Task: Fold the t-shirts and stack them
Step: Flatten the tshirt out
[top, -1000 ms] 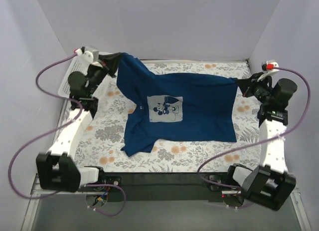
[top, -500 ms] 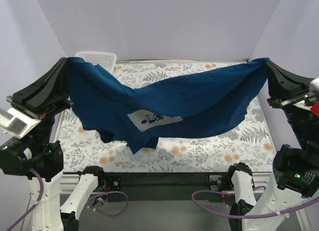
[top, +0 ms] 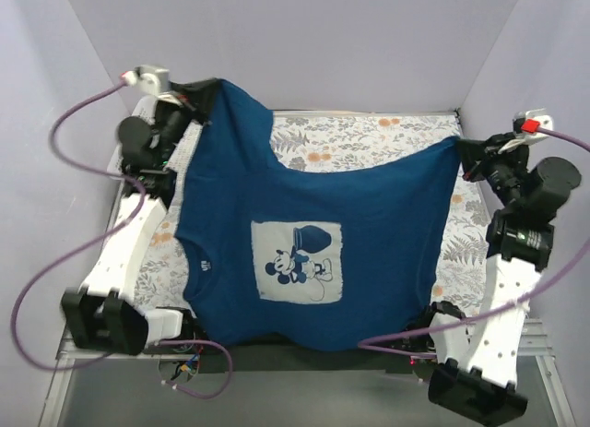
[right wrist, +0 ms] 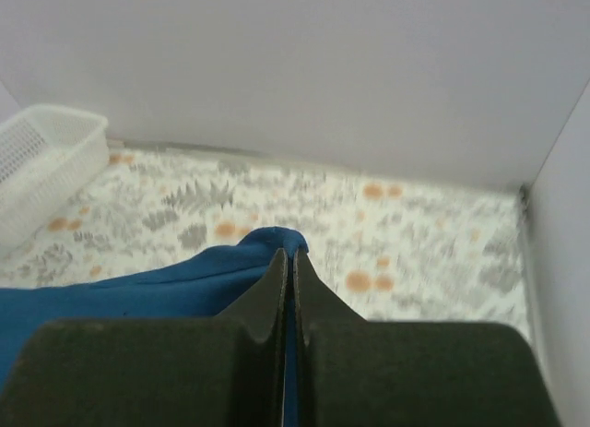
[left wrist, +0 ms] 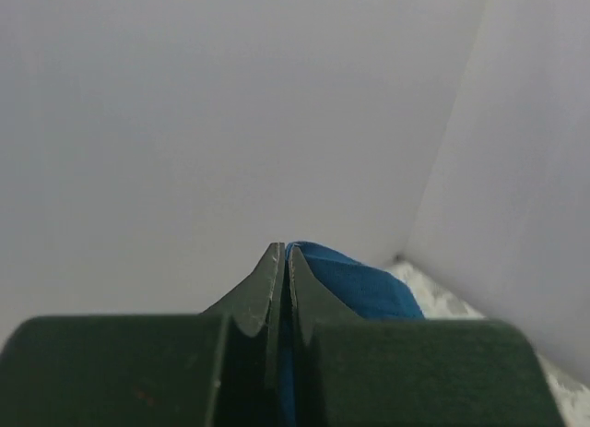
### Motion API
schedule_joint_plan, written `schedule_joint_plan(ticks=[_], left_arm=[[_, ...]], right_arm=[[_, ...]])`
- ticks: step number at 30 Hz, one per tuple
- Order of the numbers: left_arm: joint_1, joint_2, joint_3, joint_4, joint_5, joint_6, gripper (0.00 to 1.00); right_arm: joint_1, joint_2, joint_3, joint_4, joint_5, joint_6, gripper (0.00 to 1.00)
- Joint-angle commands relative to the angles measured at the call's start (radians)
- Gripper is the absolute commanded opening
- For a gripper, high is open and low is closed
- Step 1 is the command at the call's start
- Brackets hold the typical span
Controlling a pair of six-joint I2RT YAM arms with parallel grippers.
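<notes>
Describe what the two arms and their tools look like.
Both the left arm and right arm have white links with black joints and base blocks. Purple cables loop from each wrist. The left tool and right tool are dark, tapering to pointed tips. A red tab marks the right wrist.

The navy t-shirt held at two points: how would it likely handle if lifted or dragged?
Probably floppy: the t-shirt sags between the left gripper and right gripper. Likely light, since thin pinches carry it. It may slip; only small corners are clamped.
</notes>
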Motion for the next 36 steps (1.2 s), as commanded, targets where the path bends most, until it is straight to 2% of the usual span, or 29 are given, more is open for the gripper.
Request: schedule_joint_plan(ticks=[1,3,6,10,16,24,29,36], left_arm=[[-0.002,0.226,-0.078,0.118,0.023,-0.082,0.00],[-0.011,0.348,-0.063,0.134,0.015,-0.091,0.00],[-0.044,0.570,0.003,0.119,-0.034,-0.062,0.00],[-0.064,0.771,0.093,0.089,-0.090,-0.055,0.00],[-0.076,0.960,0.247,0.007,-0.207,-0.039,0.00],[-0.076,1.069,0.405,-0.041,-0.229,-0.012,0.00],[-0.074,1.075,0.454,-0.035,-0.256,0.007,0.00],[-0.073,1.072,0.471,-0.073,-0.193,0.042,0.00]], right_arm=[[-0.001,0.073,-0.207,0.217,0.035,-0.004,0.01],[0.006,0.172,-0.326,0.363,0.034,-0.015,0.01],[0.031,0.361,-0.359,0.438,0.058,-0.033,0.01],[0.068,0.664,-0.278,0.487,0.077,-0.047,0.01],[0.115,0.958,-0.122,0.478,0.143,-0.064,0.01],[0.123,1.121,0.069,0.478,0.202,-0.003,0.01],[0.120,1.158,0.119,0.479,0.239,0.057,0.01],[0.117,1.193,0.153,0.478,0.206,0.096,0.01]])
